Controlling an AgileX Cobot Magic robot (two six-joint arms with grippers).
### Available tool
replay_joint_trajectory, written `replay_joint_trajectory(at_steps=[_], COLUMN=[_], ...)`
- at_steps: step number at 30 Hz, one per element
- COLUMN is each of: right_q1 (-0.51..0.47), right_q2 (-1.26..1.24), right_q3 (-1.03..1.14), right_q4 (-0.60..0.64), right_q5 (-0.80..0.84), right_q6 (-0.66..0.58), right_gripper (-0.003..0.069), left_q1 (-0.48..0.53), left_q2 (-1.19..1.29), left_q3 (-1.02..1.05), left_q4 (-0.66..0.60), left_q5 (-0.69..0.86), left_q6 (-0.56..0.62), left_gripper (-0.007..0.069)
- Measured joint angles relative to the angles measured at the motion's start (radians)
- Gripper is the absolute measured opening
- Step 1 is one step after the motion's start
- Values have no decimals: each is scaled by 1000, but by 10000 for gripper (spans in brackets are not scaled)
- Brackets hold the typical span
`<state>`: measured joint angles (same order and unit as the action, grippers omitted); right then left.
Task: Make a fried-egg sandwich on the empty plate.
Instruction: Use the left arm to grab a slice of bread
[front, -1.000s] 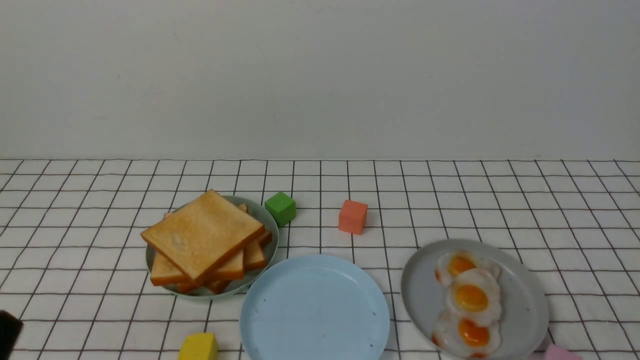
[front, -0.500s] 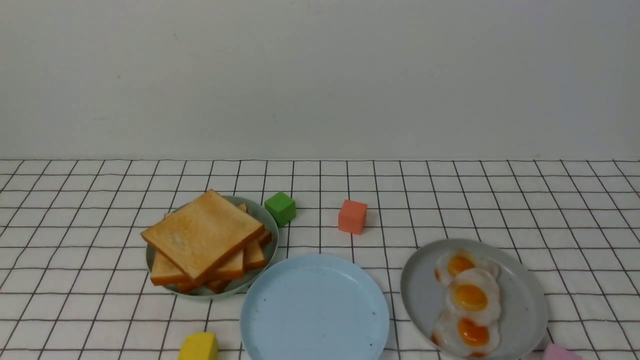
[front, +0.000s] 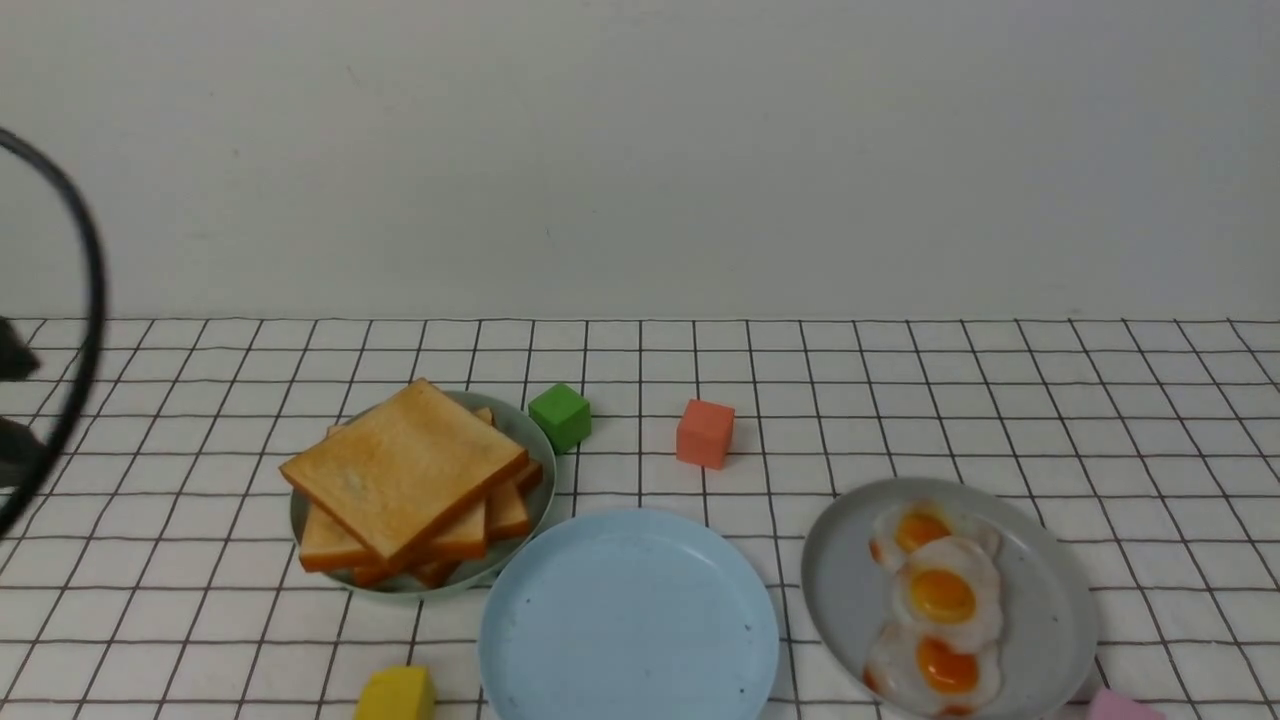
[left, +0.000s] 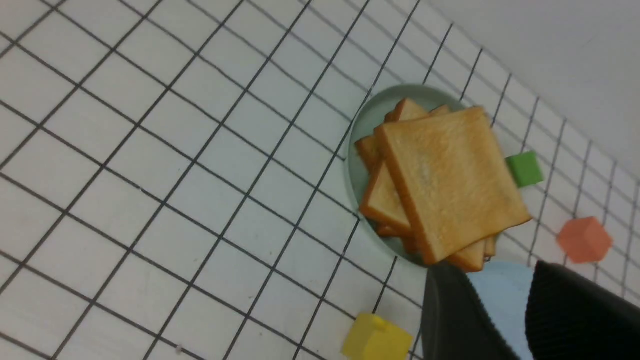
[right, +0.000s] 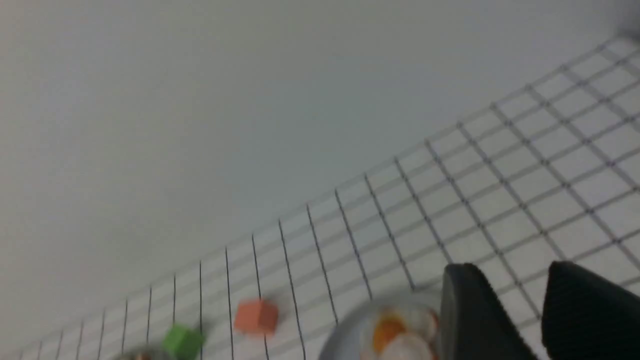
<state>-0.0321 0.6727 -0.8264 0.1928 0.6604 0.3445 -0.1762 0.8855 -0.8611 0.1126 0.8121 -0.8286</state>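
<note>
Since half a second earlier, a black looping cable (front: 95, 290) on the left arm's side had swung into the front view's left edge; nothing on the cloth had shifted. My left gripper (left: 492, 272) stood parted and empty; the right gripper (right: 512, 270) was likewise parted, holding nothing. The round light blue speckled plate (front: 628, 620) sat bare at front centre, no fried-egg sandwich on it yet. The stack of square golden toast slices (front: 405, 470) lay to its left, nearer my left arm, I judged.

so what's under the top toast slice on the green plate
More toast slices lie stacked askew beneath the top toast slice, crusts poking out at its near and right edges. All rest on the pale green plate. Their exact count and the plate's middle are covered.
</note>
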Motion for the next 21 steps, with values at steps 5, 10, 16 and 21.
replay_joint_trajectory(at_steps=[5,10,16,21], right_q1=[91,159,171,171], right_q2=[49,67,74,74], right_q3=[11,11,11,11], right_q4=[291,439,444,440], right_q5=[94,160,241,279], right_q6=[-345,-592,-785,-812], right_gripper=[242,272,292,295], left_q1=[0,105,316,445], left_q2=[166,320,506,649], left_q3=[-52,-133,-147,-149], left_q4=[-149,-360,-808,-1020], left_q5=[-14,-23,37,37], left_q6=[229,489,993,1230], left_gripper=[238,238,238,238])
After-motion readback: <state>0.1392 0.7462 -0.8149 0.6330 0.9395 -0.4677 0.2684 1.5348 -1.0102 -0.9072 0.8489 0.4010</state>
